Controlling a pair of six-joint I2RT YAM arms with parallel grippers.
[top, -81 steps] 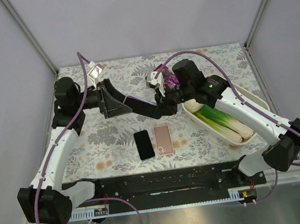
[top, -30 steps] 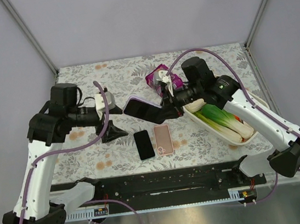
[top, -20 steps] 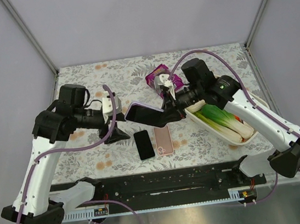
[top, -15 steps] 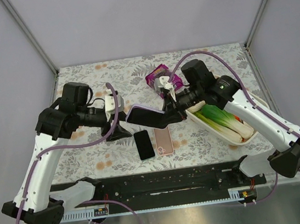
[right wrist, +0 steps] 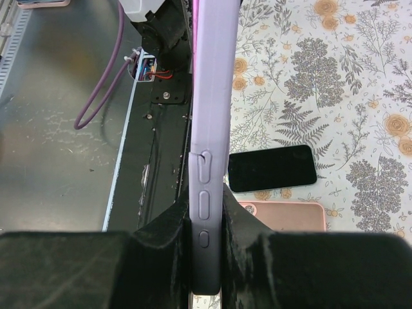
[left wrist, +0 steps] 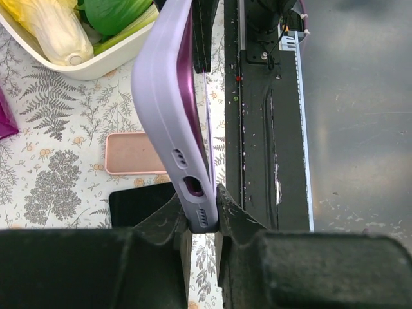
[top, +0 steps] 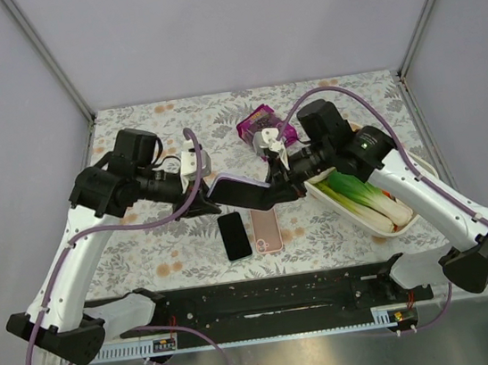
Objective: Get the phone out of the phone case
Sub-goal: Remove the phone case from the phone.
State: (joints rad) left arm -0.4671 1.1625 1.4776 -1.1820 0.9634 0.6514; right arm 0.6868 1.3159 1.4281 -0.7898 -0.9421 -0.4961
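1. Holding the lavender soft-sided phone case aloft between both arms, above the floral-patterned bench, with the dark-faced phone seated inside.
2. Clenching the left gripper on the case's port end, and the right gripper on its button-side edge.
3. Judging the step as peeling: anchoring with the right, rolling the lip off one corner with the left.
4. Watching for squeezing phone and case together, which risks blocking release.
5. Guarding against a drop onto the black slab phone and pink phone-shaped slab lying below.
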